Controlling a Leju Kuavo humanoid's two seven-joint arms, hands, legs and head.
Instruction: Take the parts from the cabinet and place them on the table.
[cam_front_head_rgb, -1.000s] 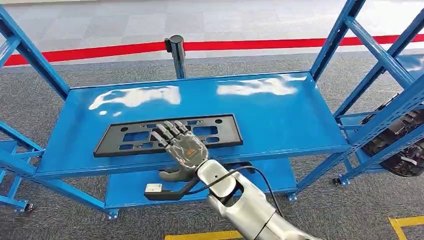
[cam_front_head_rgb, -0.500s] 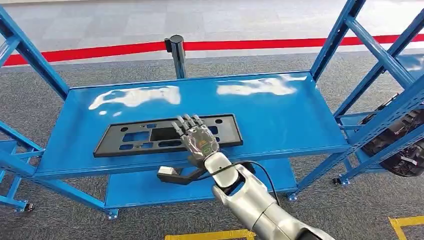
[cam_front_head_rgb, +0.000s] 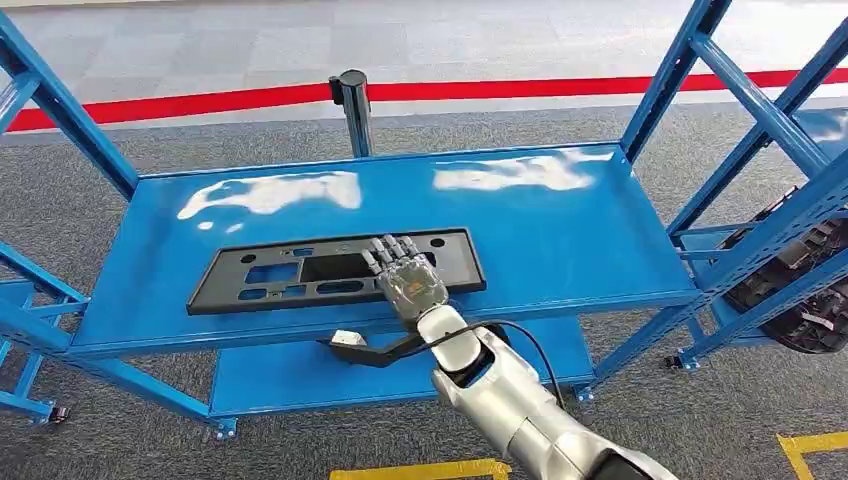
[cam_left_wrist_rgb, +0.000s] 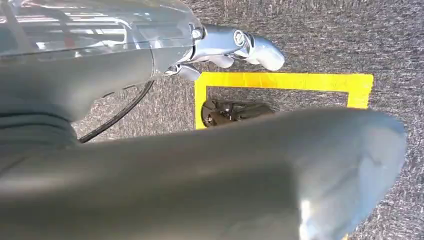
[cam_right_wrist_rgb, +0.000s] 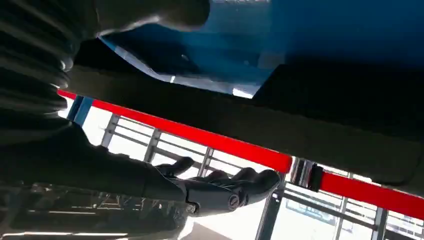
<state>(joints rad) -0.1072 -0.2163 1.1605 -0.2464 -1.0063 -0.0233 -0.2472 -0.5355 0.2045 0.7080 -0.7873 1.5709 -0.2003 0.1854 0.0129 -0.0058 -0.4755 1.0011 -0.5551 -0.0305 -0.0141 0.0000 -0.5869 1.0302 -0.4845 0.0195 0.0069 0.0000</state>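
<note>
Because the black plastic panel (cam_front_head_rgb: 338, 270) lies flat on the blue shelf (cam_front_head_rgb: 560, 230), close to the shelf's front edge, the right hand (cam_front_head_rgb: 405, 277) reaches over that edge with its fingers (cam_front_head_rgb: 392, 250) extended side by side above the panel's right part, holding nothing. I cannot tell if they touch it. Beyond the fingertips the shelf is free, but the blue uprights (cam_front_head_rgb: 690, 60) stand at both sides. The left hand (cam_left_wrist_rgb: 235, 47) hangs over the floor, its fingers open.
</note>
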